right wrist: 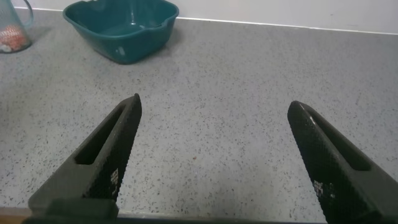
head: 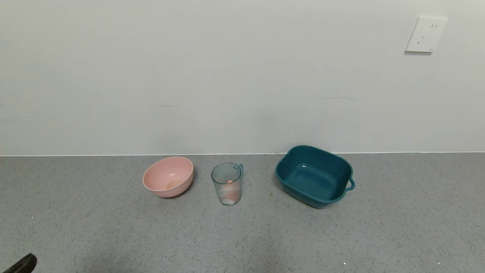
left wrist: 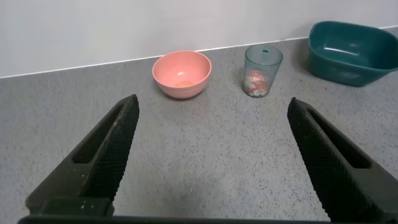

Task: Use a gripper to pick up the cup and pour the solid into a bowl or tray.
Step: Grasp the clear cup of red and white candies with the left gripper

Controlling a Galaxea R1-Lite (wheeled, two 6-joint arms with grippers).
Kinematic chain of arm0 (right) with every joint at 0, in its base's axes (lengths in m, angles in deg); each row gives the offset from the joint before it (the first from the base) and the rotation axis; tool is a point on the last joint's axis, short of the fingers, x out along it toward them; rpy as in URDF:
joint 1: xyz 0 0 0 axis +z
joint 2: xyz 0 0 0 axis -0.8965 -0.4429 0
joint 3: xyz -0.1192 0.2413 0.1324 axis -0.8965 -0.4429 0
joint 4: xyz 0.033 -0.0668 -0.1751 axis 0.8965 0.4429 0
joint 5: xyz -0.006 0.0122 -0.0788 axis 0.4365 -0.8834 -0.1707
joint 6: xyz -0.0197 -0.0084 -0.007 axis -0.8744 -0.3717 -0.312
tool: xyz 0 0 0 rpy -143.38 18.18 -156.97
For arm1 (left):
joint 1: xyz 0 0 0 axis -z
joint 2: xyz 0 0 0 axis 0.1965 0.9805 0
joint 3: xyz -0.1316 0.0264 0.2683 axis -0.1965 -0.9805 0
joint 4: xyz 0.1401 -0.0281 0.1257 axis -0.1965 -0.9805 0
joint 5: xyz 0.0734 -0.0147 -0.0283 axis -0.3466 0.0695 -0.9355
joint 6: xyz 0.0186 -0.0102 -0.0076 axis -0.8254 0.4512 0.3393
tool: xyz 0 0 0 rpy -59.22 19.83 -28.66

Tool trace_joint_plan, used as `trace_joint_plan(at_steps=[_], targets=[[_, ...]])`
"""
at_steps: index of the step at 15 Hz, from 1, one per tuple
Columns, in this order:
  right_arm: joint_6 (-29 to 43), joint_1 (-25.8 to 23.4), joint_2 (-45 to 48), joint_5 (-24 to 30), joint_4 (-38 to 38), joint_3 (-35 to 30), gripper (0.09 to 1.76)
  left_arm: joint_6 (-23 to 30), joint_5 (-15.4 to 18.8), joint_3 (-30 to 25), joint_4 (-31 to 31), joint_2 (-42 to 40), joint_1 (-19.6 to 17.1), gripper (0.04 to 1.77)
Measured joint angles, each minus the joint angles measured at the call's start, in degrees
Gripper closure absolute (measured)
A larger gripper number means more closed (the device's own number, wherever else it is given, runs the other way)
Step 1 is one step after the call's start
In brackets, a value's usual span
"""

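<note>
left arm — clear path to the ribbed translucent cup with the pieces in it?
Probably yes. The open left gripper faces the ribbed translucent blue-green cup across bare grey counter; the round pink bowl sits apart, to one side.

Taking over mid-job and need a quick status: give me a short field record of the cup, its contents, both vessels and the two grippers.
cup: upright on the grey counter, between the two vessels, untouched
solid: white and orange-red pieces at the cup's bottom, not poured
teal basin: on the cup's right, empty
pink bowl: on the cup's left
left gripper: open, high over the counter, well short of the cup
right gripper: open, over bare counter, apart from the basin
</note>
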Motion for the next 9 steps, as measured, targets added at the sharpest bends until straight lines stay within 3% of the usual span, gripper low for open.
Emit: trace_joint_plan(at_steps=[4, 9], targets=[[0.0, 0.0, 0.0, 0.0, 0.0, 0.0, 0.14, -1.8, 1.0, 8.5, 0.3, 14.8, 0.4, 0.09], [0.0, 0.0, 0.0, 0.0, 0.0, 0.0, 0.14, -2.0, -0.7, 14.6, 2.1, 30.9, 6.8, 0.09]])
